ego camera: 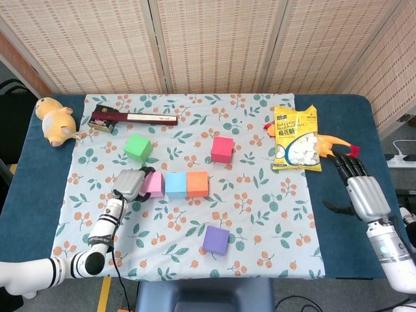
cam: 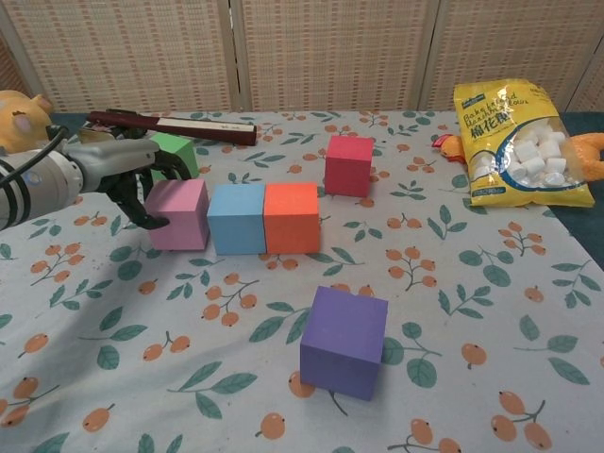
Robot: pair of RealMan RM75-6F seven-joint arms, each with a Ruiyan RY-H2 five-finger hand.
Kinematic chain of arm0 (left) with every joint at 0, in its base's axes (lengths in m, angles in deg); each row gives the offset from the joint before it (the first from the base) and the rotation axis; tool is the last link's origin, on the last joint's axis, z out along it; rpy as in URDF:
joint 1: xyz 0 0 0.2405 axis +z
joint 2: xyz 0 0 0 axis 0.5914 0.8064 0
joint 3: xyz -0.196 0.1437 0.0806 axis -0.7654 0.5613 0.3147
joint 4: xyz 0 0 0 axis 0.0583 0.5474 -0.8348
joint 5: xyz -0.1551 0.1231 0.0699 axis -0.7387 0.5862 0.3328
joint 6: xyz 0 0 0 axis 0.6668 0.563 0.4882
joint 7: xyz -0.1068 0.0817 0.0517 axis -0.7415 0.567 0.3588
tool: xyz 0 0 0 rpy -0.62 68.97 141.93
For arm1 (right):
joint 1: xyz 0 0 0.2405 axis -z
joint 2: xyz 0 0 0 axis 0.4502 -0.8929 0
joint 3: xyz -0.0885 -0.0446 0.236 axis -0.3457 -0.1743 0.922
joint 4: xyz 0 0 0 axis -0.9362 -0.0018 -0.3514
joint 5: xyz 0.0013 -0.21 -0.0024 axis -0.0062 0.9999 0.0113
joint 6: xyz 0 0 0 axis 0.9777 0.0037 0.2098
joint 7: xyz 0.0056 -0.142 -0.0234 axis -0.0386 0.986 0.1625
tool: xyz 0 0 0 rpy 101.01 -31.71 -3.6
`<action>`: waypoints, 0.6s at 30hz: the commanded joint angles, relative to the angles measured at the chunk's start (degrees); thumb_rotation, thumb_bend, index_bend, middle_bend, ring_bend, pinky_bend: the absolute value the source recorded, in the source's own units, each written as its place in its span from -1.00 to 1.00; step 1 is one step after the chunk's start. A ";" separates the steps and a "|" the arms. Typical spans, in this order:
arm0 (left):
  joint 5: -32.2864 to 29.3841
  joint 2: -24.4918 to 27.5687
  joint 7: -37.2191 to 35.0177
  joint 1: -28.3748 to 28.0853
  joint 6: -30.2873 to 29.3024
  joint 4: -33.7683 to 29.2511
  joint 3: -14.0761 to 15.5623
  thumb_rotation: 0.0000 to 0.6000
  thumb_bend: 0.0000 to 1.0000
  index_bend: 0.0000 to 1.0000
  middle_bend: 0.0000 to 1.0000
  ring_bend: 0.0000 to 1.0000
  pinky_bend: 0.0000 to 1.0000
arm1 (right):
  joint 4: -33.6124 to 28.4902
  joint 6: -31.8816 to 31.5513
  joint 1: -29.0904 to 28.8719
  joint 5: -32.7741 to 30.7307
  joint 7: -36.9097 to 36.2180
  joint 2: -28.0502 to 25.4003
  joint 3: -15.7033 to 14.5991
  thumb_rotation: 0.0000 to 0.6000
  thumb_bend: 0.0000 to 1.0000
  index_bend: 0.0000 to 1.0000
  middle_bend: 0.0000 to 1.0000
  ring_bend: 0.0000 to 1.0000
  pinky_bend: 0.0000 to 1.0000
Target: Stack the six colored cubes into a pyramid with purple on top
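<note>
Only overhead: right robot hand (ego camera: 364,195).

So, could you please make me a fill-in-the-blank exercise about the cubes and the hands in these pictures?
1. The left hand holds the ____ cube.
2. In the row of three, the blue cube sits between the pink cube and the ____ cube.
3. The cube nearest the table's front edge is ____.
4. The right hand holds ____.

Missing words: pink; orange; purple; nothing
</note>
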 commanded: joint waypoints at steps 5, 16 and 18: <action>-0.46 -0.57 0.11 -0.32 -0.25 0.47 -0.04 1.00 -0.31 -0.29 -0.19 -0.16 -0.12 | 0.27 0.18 0.04 -0.06 -0.22 0.06 0.17 1.00 -1.00 -1.00 -1.00 -1.00 -0.99; -0.83 -1.38 0.61 -0.71 -0.52 1.00 0.22 1.00 -0.31 -0.30 -0.19 -0.16 -0.12 | 0.82 0.48 0.14 -0.03 -0.69 0.10 0.29 1.00 -1.00 -1.00 -0.99 -1.00 -0.99; -0.86 -1.51 0.71 -0.71 -0.77 1.05 0.24 1.00 -0.31 -0.30 -0.20 -0.16 -0.12 | 0.93 0.62 0.12 -0.07 -0.80 0.13 0.31 1.00 -1.00 -1.00 -0.99 -1.00 -0.99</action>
